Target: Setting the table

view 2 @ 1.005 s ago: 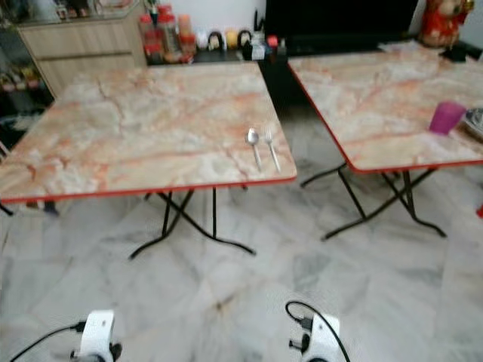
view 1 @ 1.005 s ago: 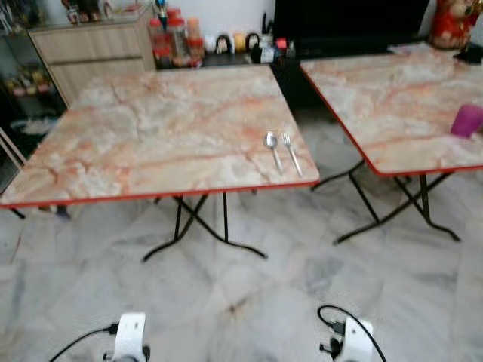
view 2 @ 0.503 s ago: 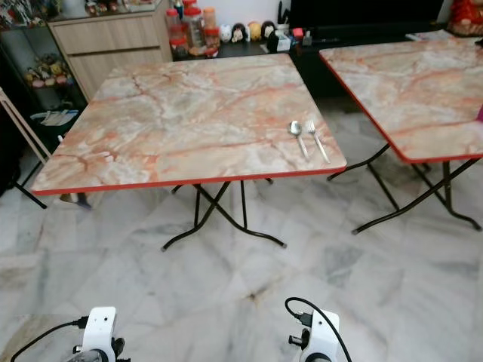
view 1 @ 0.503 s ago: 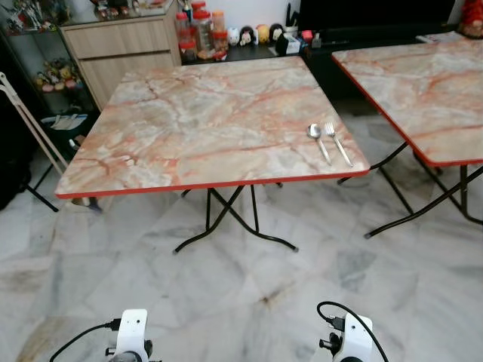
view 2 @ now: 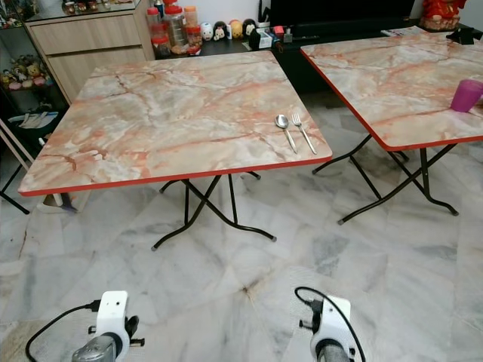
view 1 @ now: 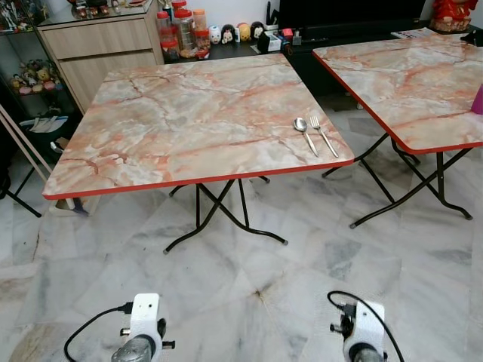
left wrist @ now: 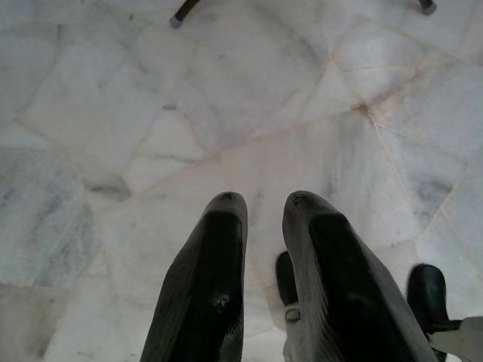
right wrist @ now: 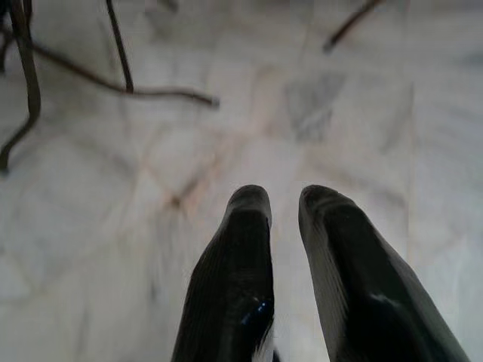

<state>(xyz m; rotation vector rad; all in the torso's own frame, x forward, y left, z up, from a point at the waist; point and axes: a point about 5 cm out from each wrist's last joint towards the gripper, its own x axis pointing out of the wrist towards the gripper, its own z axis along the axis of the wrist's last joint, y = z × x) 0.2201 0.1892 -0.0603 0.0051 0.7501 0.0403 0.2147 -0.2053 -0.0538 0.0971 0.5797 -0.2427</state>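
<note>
Left eye view is showing a silver metal spoon (view 1: 304,133) and fork (view 1: 324,136) lying paired as a place setting near the marble-patterned, red-edged table (view 1: 189,121) corner, while the left tool (left wrist: 260,207) and right tool (right wrist: 284,197) are hanging empty over the floor, fingers narrowly apart

1. No text, label, brand, number or sign can be read in any view.
2. The jars (view 1: 183,29) at the upper left of the left eye view carry labels, but these are too small and blurred to make out.
3. The small items (view 1: 273,39) at the top centre show no legible print.
</note>
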